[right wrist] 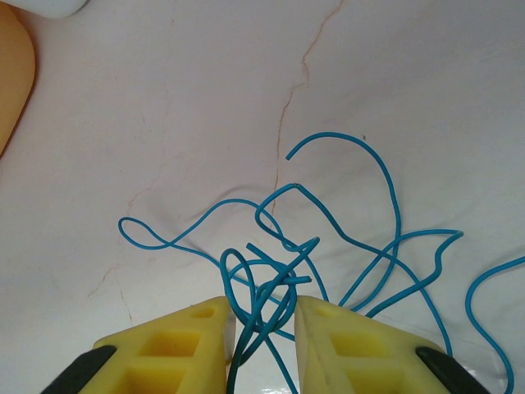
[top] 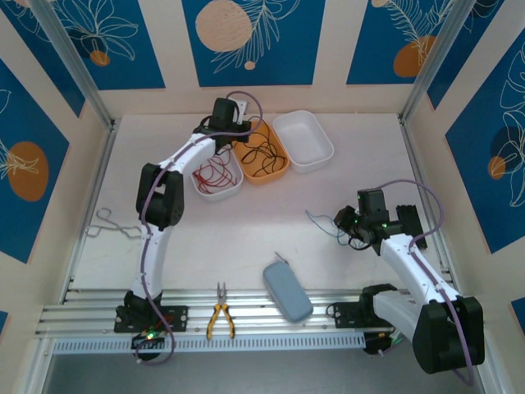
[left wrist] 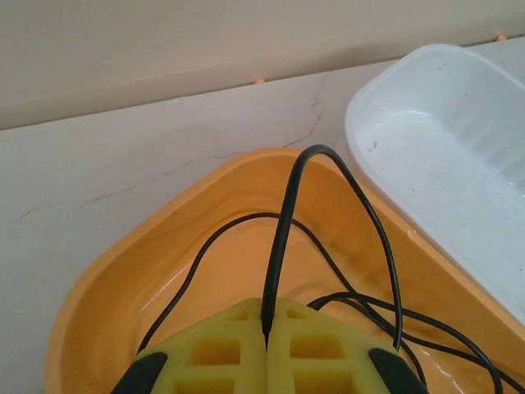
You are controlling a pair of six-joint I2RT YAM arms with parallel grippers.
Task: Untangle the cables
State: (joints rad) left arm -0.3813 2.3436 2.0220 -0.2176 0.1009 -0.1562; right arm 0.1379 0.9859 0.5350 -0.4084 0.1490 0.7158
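One orange tray (left wrist: 123,271) holds black cable (left wrist: 283,222), pinched by left gripper (left wrist: 267,328); right gripper (right wrist: 264,316) maybe grips blue cable (right wrist: 332,134).

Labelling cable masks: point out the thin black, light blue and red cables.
Thin black cable (left wrist: 281,230): left wrist view, on its upright stretch.
Thin light blue cable (right wrist: 273,285): right wrist view, on its tangled middle.
Thin red cable (top: 215,174): top external view, on the middle of its bundle.
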